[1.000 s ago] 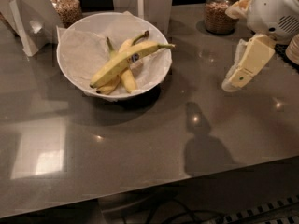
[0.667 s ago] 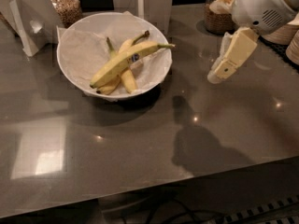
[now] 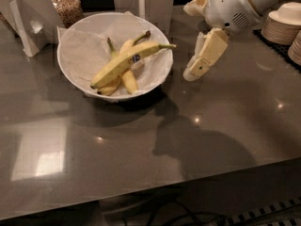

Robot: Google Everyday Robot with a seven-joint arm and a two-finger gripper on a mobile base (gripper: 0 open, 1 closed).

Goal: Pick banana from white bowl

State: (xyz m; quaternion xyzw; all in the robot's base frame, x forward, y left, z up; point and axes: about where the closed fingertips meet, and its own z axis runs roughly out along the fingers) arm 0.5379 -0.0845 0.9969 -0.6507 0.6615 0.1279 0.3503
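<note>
Desk (image 3: pixel 225 126): grey, glossy. White bowl (image 3: pixel 101 16) upper left, paper-lined. Tool (image 3: pixel 194 70) hangs just right of bowl, outside rim, tilted down-left; released. Banana (image 3: pixel 117 65) lies diagonal in bowl atop shorter bananas (image 3: pixel 128 79), stem toward tool. Step, likely: approach, no contact yet. Next move calls for shift left over rim, descent onto banana mid-length. Arm cut off by top edge; shorter bananas partly hidden underneath.

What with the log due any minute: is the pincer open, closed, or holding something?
Pincer: hovering right of the white bowl, holding nothing; open. The banana lies in the bowl.
</note>
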